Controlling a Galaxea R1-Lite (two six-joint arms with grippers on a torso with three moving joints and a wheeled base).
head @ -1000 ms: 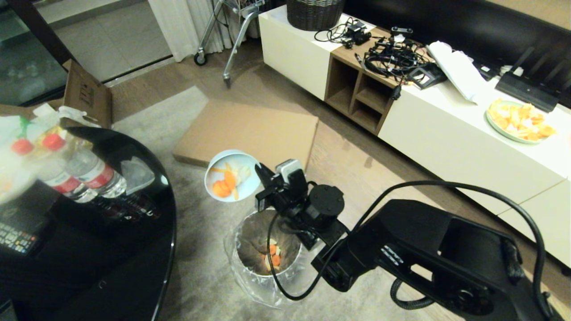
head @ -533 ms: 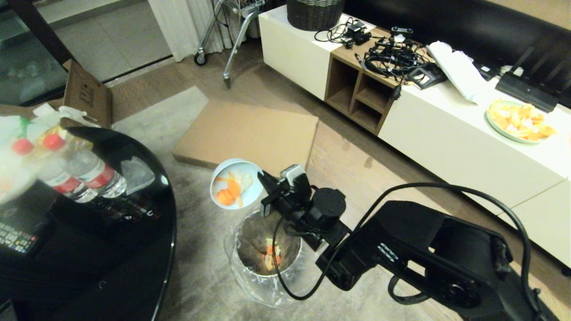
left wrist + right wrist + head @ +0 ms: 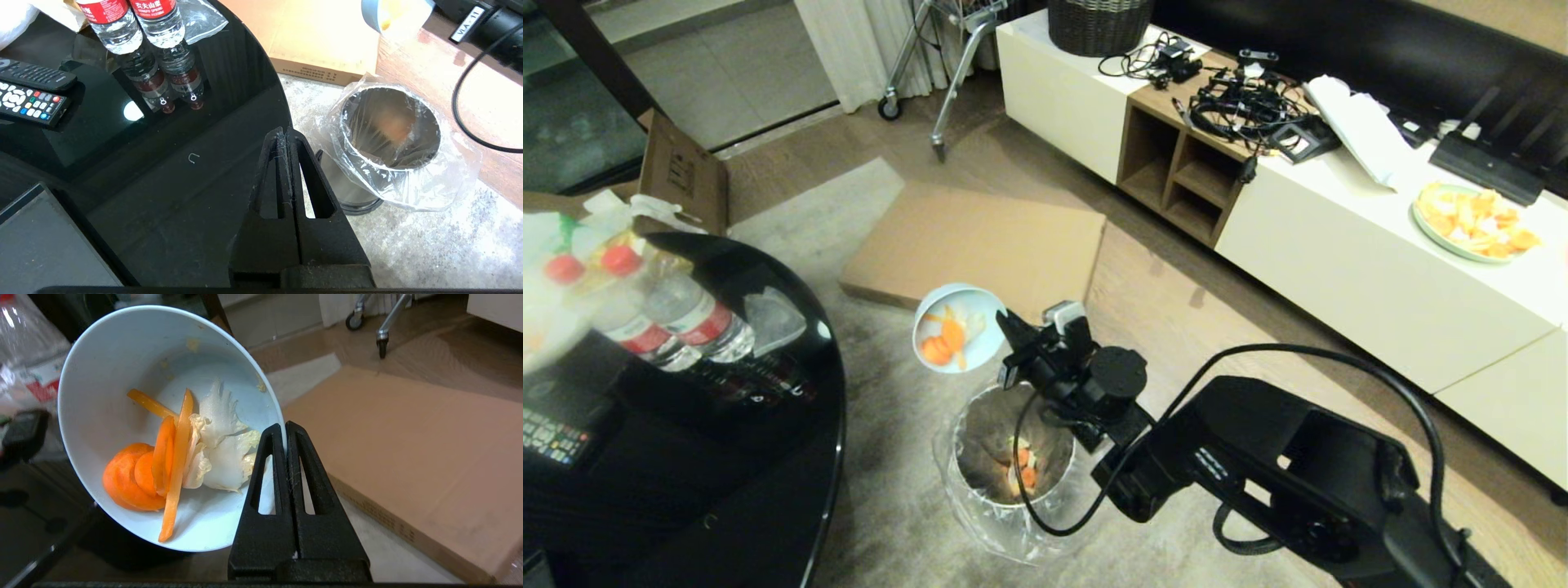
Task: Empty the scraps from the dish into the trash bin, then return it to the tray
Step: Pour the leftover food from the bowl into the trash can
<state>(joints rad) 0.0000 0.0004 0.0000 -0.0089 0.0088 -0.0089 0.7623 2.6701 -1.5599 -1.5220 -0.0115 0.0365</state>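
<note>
The black glass table (image 3: 727,457) is filling the left of the head view, with a grey rug on the floor beside it, and the trash bin (image 3: 1005,457) is standing on that rug just off the table's curved right edge, its crinkly clear liner (image 3: 412,192) folding out over the rim. The right arm is reaching across from the right, and the right gripper (image 3: 1006,322) is pinching the near rim of the dish (image 3: 958,327), its fingers (image 3: 286,465) clamped tight with the rim between them. The dish is hanging in the air above the far side of the bin, tipped steeply so that its white inside is facing the camera. The scraps (image 3: 175,457) are clinging to the lower wall of the dish: round carrot slices, a few thin orange strips and pale leafy bits, none visibly falling. Some orange and pale pieces are already lying at the bottom of the bin (image 3: 1023,469), so the emptying appears partly done. Judging from this, the dish needs more tilt, or a shake, over the bin's mouth before it is clean. The return is not yet begun; a dark grey panel at the table's near edge (image 3: 45,249) may be the tray, though I cannot tell. The left gripper (image 3: 286,136) is parked over the table's near edge with its fingers pressed together on nothing.
</note>
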